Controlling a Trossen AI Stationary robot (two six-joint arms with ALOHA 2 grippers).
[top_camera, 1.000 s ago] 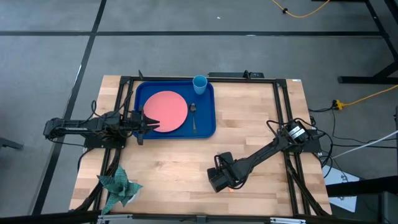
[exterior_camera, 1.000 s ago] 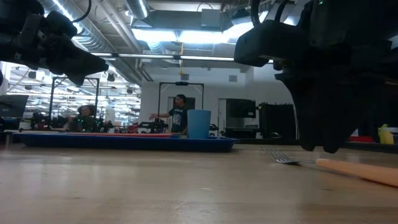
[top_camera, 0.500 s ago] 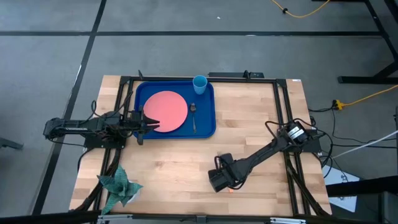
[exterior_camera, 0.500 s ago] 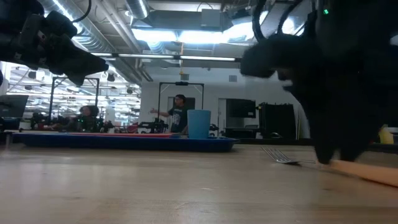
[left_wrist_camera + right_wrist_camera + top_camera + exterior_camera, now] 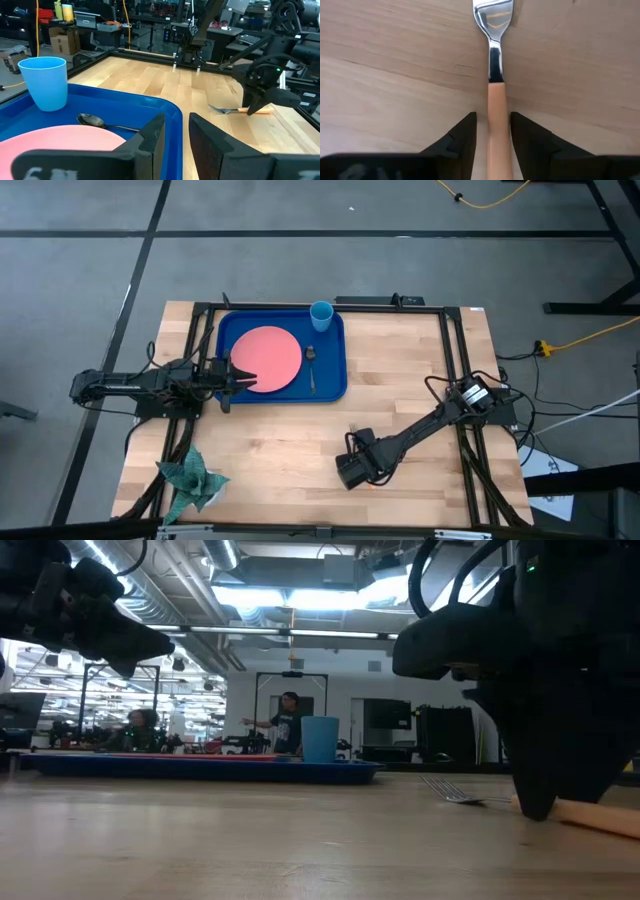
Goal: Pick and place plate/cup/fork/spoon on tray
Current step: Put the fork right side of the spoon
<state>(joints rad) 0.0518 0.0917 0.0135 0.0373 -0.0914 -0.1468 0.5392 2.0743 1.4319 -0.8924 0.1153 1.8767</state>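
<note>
The dark-blue tray [image 5: 335, 385] lies at the table's far edge, left of centre. On it: the salmon-pink plate [image 5: 268, 358] flat at its left, the dark spoon [image 5: 311, 366] beside the plate, the light-blue cup [image 5: 321, 315] upright in the tray's far right corner. The tan-handled fork [image 5: 494, 85] lies flat on the wood near the near edge.

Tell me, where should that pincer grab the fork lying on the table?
Probably on the tan handle of the fork, from straight above. It lies flat on the wood, and the right pincer already straddles the handle, one finger on each side.
</note>
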